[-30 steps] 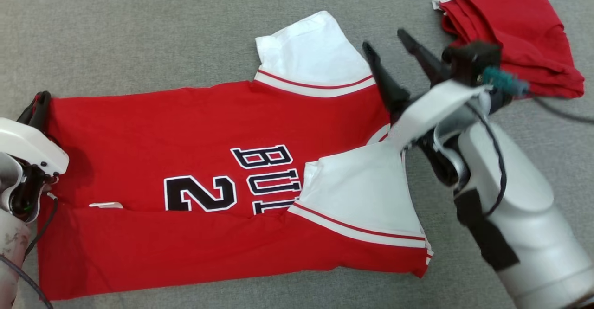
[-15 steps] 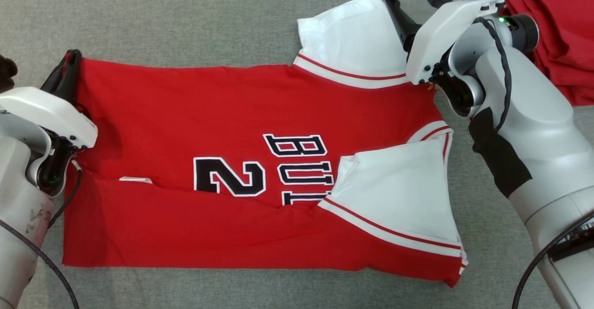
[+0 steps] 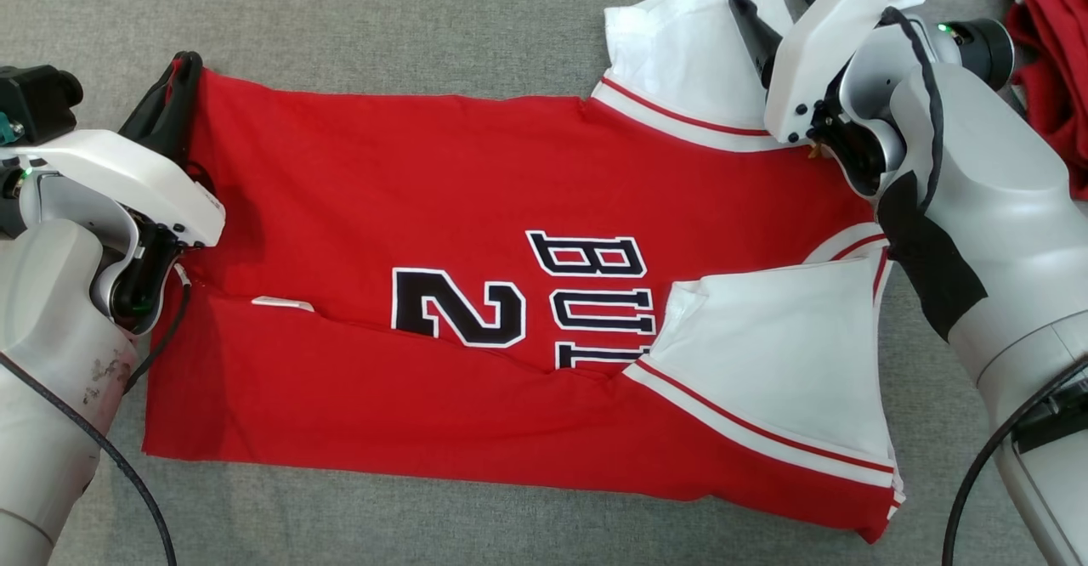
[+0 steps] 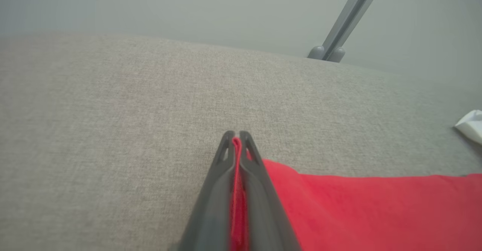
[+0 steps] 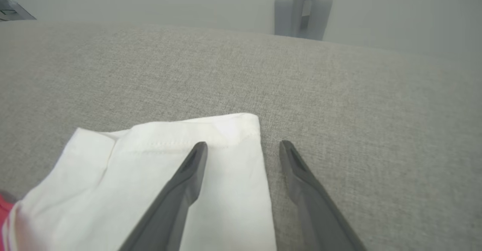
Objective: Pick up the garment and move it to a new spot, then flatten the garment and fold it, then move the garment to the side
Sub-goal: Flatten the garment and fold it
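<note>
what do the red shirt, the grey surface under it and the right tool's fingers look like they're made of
Shirt: soft matte knit cloth, maybe cotton; it creases and folds limply.
Surface: grey woven fabric, matte; fine weave grain shows.
Right tool's fingers: probably hard dark plastic; smooth, dull sheen.

The white sleeve [image 3: 782, 353] covers the end of the jersey [image 3: 382, 166] lettering [image 3: 595, 290].

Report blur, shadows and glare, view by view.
Head view: sharp, evenly lit, soft shadow on the jersey by the left claw. Left wrist view: its near end blurred, background hazy. Right wrist view: right claw soft near its base; no glare.
</note>
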### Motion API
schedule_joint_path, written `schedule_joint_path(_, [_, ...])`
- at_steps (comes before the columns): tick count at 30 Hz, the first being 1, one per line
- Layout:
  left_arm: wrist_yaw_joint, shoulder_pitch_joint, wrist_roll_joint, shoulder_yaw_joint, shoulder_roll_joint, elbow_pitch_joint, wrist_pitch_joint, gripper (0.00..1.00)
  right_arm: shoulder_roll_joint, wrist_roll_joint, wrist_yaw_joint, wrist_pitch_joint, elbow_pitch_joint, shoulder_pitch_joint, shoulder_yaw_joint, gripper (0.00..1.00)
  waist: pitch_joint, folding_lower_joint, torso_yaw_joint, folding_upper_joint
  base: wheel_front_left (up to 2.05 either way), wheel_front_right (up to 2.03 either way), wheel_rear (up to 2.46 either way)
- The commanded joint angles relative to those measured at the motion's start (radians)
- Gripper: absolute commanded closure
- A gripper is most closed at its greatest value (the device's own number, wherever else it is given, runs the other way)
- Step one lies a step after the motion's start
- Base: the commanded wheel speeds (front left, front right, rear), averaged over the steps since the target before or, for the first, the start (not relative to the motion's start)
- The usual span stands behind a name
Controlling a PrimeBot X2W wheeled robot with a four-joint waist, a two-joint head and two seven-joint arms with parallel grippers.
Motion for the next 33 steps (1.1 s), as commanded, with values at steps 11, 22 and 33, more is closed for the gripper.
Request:
schedule_joint_path(11, [-0.001, -0.028, -0.054, -0.053, 0.012, 0.012, -0.028, 1.00, -0.004, -0.011, 0.000, -0.065, 0.028, -0.027, 0.026, 1.00, 0.012, 0.0000, 0.010, 0.0000, 0.00, 0.00, 0.00])
schedule_joint_path(22, [-0.001, -0.002, -0.082, -0.058, 0.036, 0.023, -0.055, 1.00, -0.004, 0.016, 0.000, -0.178, -0.014, 0.008, 0.073, 1.00, -0.026, 0.0000, -0.007, 0.0000, 0.00, 0.00, 0.00])
schedule_joint_path(33, [-0.001, 0.086, -0.064, 0.001, 0.051, -0.017, -0.059, 1.00, -0.073, 0.117, 0.000, -0.291, -0.191, 0.142, 0.171, 1.00, -0.092, 0.0000, -0.030, 0.0000, 0.00, 0.00, 0.00])
